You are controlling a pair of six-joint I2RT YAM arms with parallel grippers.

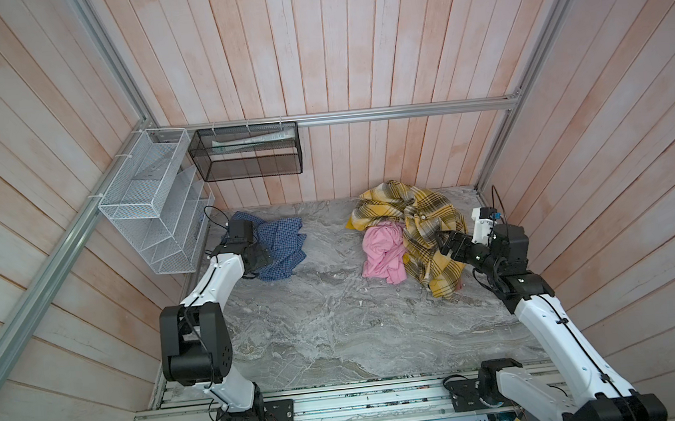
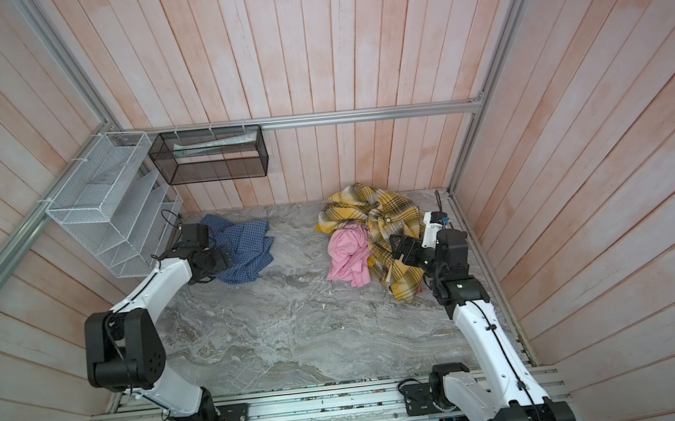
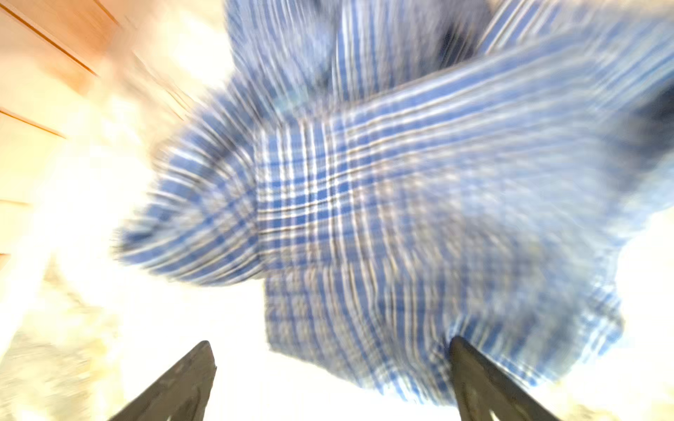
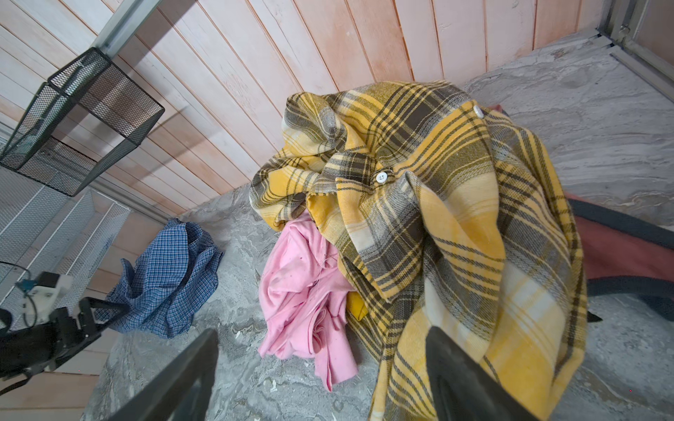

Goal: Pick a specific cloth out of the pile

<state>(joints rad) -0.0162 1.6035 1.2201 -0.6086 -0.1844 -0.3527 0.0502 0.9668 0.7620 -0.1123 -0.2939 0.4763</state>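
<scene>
Two white-and-black robot arms rise from a rail along the near edge of a grey marbled counter (image 1: 337,324).

Past the middle and toward the right edge, the right gripper (image 1: 445,243) hangs at the near side of the pile (image 1: 408,230). Its jaws are spread wide and clamp nothing. In the right wrist view one finger (image 4: 456,364) shows against the yellow plaid cloth (image 4: 456,218); whether they touch cannot be told. The other finger stands over bare counter.

The plaid cloth lies on top of the heap. A pink cloth (image 1: 381,253) spills out on the side facing the counter's middle. A faded red cloth (image 4: 620,255) shows from under the plaid on the side toward the right edge.

The blue check shirt (image 1: 282,245) lies crumpled on its own in the far left corner, well apart from the pile. The left gripper (image 1: 260,256) sits low over the part of the shirt nearest the left edge. The left wrist view is smeared (motion blur), but it shows the jaws wide apart. The shirt (image 3: 364,200) fills the space just beyond them, one fingertip (image 3: 459,350) overlaps its hem, and no fabric is pinched.

Farthest back, a white wire rack (image 1: 147,203) and a black mesh basket (image 1: 247,152) hang on the walls above that corner.
</scene>
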